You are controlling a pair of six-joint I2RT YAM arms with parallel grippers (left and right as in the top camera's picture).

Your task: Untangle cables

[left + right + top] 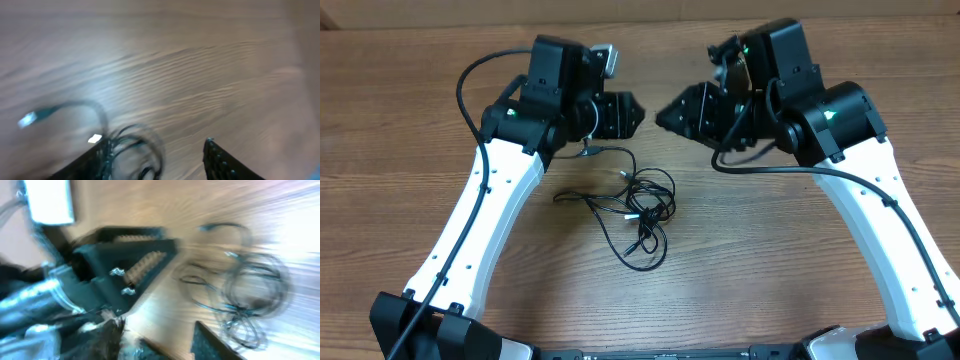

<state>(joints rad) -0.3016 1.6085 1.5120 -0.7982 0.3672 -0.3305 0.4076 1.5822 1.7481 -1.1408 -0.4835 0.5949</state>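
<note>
Fingers (95, 159) of the left gripper (636, 113) stood apart in its wrist view, with loops of cable on the wood between them and nothing pinched. The right gripper (664, 115) also seemed parted, judging by its own dark finger (212, 342) at the bottom of a badly blurred wrist picture, and it held nothing I could make out. Overhead, the 2 grippers faced each other tip to tip, near one another, above the far side of the wooden table (800, 260).

All of the cables (642, 205) lay on the table as 1 loose tangle, below and between the grippers. A strand ran up toward the left gripper and ended in a small plug just under it. The left wrist view showed a loop close beside 1 finger and a silvery-blue tip (27, 119) off to the side; whether the loop touched the finger was not clear.

Several things could go wrong from here:
- A descent by both arms toward the same knot could knock the 2 grippers together, since they were already close.
- Closing on 2 or 3 strands at once and pulling would likely cinch the knot rather than free it.
- Thin cord could slip from the toothed pads.
- The loop beside the left finger could snag and drag the whole bundle.
</note>
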